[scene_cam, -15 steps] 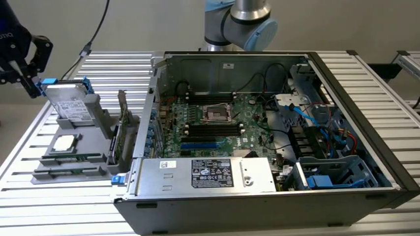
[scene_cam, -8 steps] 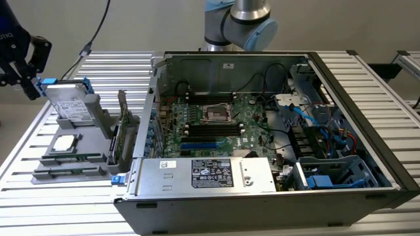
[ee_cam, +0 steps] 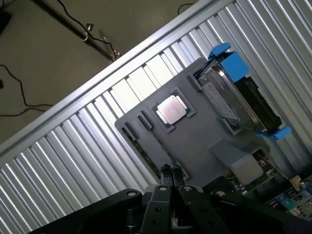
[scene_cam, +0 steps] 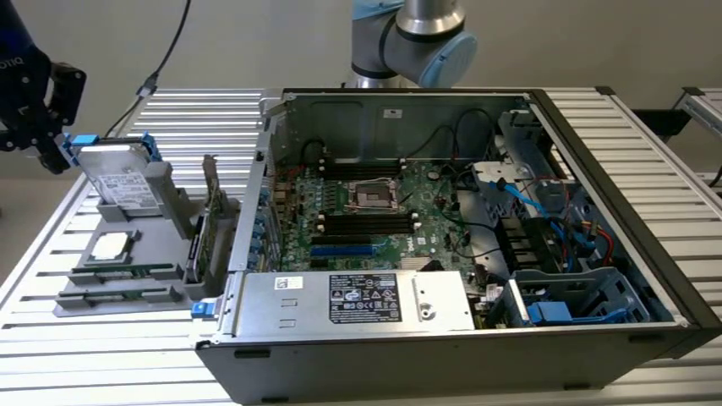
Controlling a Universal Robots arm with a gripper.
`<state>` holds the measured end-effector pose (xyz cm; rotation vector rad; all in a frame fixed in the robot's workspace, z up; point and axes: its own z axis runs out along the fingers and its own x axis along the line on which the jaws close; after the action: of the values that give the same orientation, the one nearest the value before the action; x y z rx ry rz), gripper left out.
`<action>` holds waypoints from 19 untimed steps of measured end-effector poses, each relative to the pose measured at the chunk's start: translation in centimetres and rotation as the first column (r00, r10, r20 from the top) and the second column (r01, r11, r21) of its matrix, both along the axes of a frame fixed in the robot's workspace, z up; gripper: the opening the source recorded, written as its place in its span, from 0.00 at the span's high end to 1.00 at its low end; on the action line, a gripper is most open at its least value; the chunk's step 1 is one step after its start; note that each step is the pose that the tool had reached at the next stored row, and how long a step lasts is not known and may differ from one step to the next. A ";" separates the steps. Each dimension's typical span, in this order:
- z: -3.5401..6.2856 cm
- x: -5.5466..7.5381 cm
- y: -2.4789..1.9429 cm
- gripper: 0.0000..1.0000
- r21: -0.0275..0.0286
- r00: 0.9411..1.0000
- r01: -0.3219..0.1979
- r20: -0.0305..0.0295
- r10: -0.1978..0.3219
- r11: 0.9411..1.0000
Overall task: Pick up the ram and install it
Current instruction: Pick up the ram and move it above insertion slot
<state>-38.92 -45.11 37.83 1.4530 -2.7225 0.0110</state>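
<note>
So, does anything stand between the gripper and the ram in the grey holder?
Nothing visible does. The gripper is in open air over the grey holder, where the ram lies in its slot; the hard drive stands off to one side.

Lies open from above over the ram (scene_cam: pixel 124 271) on the grey holder (scene_cam: pixel 158 247); hemmed behind by the upright drive (scene_cam: pixel 118 182), alongside by the card (scene_cam: pixel 210 199) and case wall (scene_cam: pixel 257 194).
</note>
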 end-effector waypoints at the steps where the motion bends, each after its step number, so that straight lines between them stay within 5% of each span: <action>1: -0.02 0.0 0.00 0.90 0.000 1.000 -0.018 -0.001 0.018 1.000; 5: -0.11 0.0 0.00 0.90 -0.001 0.996 -0.089 -0.003 0.089 0.996; 10: -0.24 0.0 0.00 0.90 0.000 0.984 -0.181 -0.007 0.181 0.984; 15: -0.39 0.0 0.00 0.90 0.000 0.963 -0.269 -0.009 0.269 0.963; 19: -0.52 0.0 0.00 0.90 0.000 0.941 -0.338 -0.010 0.338 0.941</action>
<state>-38.92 -45.11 37.31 1.8945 -2.4270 0.0201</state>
